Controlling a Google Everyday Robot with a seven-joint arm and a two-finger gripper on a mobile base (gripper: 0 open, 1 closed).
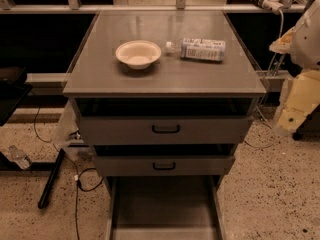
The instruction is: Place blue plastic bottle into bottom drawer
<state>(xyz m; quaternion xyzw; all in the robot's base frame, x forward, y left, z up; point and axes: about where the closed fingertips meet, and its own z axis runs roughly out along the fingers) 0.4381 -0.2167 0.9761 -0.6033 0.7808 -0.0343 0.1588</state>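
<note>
The blue plastic bottle (198,49) lies on its side on the grey cabinet top (165,76), cap pointing left, just right of a cream bowl (138,53). The bottom drawer (163,209) is pulled out below the two upper drawers and shows a flat grey floor with nothing on it. My arm (302,69) hangs at the right edge of the view, beside the cabinet and above its top; the gripper (289,120) is at its lower end, apart from the bottle.
Two upper drawers with black handles (165,129) sit slightly ajar. A plain clear bottle (19,157) lies on the floor at left. A black rod and cables (52,179) lie on the floor left of the cabinet. A rail runs behind.
</note>
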